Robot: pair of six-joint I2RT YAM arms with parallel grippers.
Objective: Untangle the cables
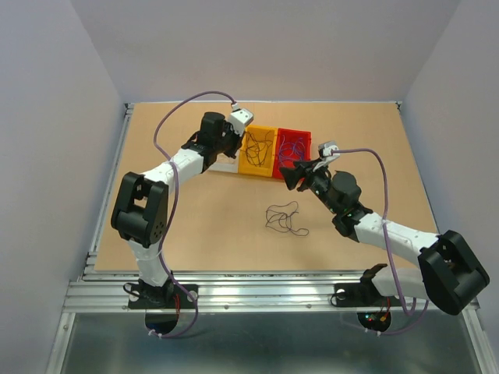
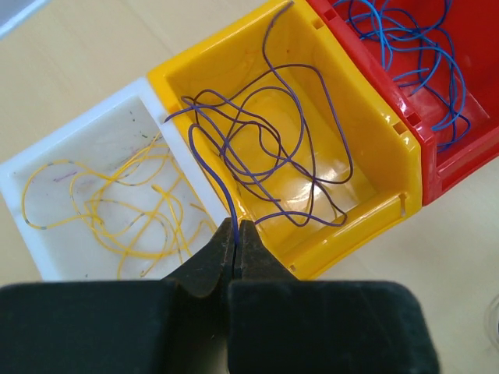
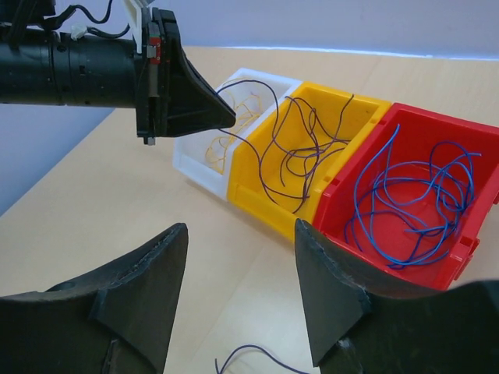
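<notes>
1. Fingers of your left gripper (image 2: 236,234) are pinched together on one purple wire (image 2: 223,193). It rises from the tips and curls back over the near wall of the yellow bin (image 2: 374,148).
2. Your right gripper (image 3: 240,230) has its fingers spread wide apart. It hangs above the table (image 1: 195,226), just in front of the red bin (image 3: 460,249).
3. Watch what you cannot see. The left finger bodies black out the bottom of the left wrist view. The right fingers block the lower corners of the right wrist view, so only the end of a dark strand (image 3: 249,354) shows between them. In the top view the wires inside the bins are faint scribbles, and the left fingertips are lost against the arm.
4. For room, the three bins stand in a row with their walls touching: white bin (image 2: 93,144), then yellow, then red. The loose tangle (image 1: 284,220) lies on the table nearer the arm bases, well apart from the bins, with tan board all around it. The right arm passes just beside it.
5. The cables are hair-thin and curly, and largely sorted by colour.
   - Pale yellow loops (image 2: 117,202) lie in the white bin.
   - Purple loops (image 2: 273,148) lie in the yellow bin.
   - Blue loops (image 2: 413,54) lie in the red bin.
   - The tangle on the table looks dark; you cannot tell its colours from above.
</notes>
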